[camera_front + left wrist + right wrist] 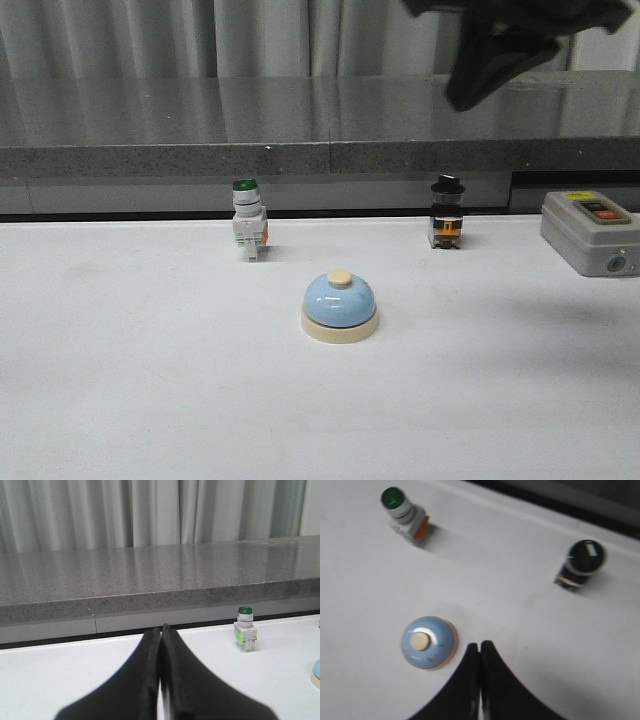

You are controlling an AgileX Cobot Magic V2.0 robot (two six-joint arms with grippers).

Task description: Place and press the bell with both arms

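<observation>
Fingers: front view shows only a blurred black right gripper (495, 75) w/ arm cut off at top, state unclear there; light-blue domed bell w/ cream base (340, 307) sits mid white table (150, 400). Left wrist: black left gripper (160, 635) pressed together, empty; bell mostly cut off at edge. Right wrist: tips together, empty, near bell, not touching.

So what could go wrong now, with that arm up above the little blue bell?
The right gripper hangs above the table with its fingers together, off to one side of the bell, not over the cream button. Coming straight down, it would probably hit the dome's edge or the bare table and shove the bell without ringing it. The black knob switch and the green-capped push-button switch stand close behind, so a wide swing might tip one.
</observation>
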